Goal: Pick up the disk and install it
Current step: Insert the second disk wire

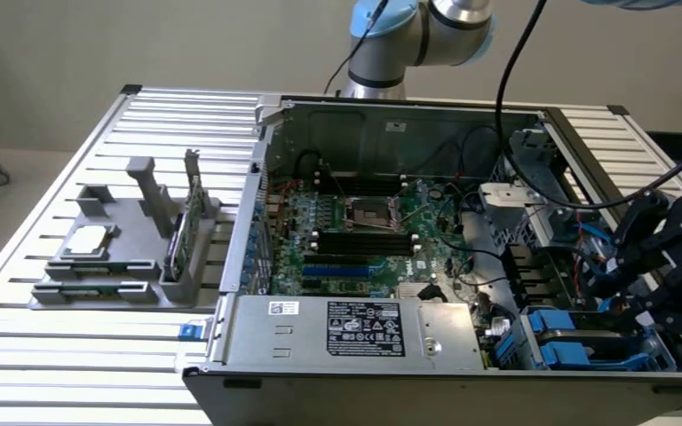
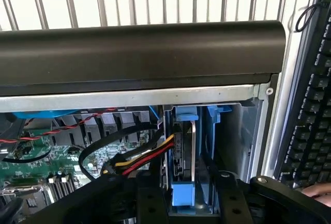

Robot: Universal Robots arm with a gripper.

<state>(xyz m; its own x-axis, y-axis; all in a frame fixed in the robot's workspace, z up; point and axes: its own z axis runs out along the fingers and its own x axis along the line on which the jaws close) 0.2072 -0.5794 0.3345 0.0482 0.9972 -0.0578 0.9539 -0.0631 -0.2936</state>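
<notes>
In the drive bay at the front corner of the open computer case (image 1: 273, 231), on the exterior view's right, the disk (image 2: 185, 151) stands on edge between blue carrier rails (image 2: 213, 146), seated down among the bay's walls with its blue tab (image 2: 183, 194) showing at the near end. The gripper (image 1: 655, 297) hangs right over that corner of the case, its black fingers (image 2: 230, 198) standing on either side of the disk's slot with a gap between them and the drive; they look parted and grasp nothing, though whether a pad brushes a rail cannot be told. Next to the disk, a bundle of yellow, red and black wires (image 2: 139, 159) loops inward across the case toward the green motherboard (image 1: 359, 226). The grey power supply box (image 1: 353, 328) with its white and black labels sits along the case's front edge, beside the bay. Outside the case, on the slatted metal table (image 1: 116, 355) toward the exterior view's left, a grey fixture (image 1: 128, 257) holds a small square silver chip (image 1: 90, 238) and a thin green card (image 1: 195, 200) upright. Past the case's outer wall, a black keyboard (image 2: 310, 115) lies alongside.
</notes>
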